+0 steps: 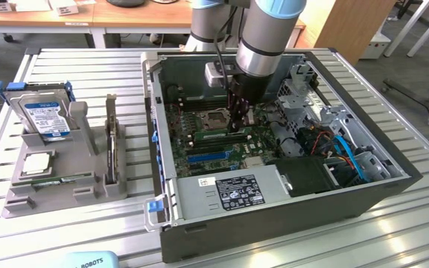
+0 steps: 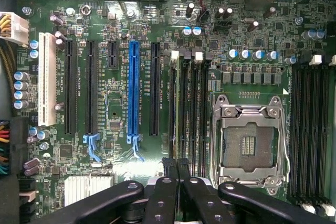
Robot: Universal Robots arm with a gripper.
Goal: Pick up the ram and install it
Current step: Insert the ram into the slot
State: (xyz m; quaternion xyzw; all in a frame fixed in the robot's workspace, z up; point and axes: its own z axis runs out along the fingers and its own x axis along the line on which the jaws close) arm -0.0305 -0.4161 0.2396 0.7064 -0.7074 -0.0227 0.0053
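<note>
Exterior view: one ram (image 1: 56, 180) stick lies flat in the front groove of a grey holder (image 1: 20, 206) on the desk (image 1: 87, 72), to the exterior view's left of the open case (image 1: 289, 223). In the same holder stand a drive (image 1: 44, 114) and a dark card (image 1: 111, 139), and a silver chip (image 1: 37, 162) lies just behind the ram. The arm (image 1: 263, 39) reaches down into the case, right at another ram stick, which stands in the memory slots. Its pincer (image 1: 237, 128) hangs low over the board (image 1: 222, 148), just beside the open socket (image 1: 214, 119), on the exterior view's right of it.

Wrist view: the pincer's two fingers (image 2: 185, 177) are clenched together, tips nearly touching, and hold the thin green ram stick, seen edge-on. They point at the black memory slots (image 2: 189, 108). These run between the socket and a row of longer slots, among them a blue slot (image 2: 134, 93) and a white slot (image 2: 46, 77). Whether the tips touch the memory slots I cannot tell.
</note>
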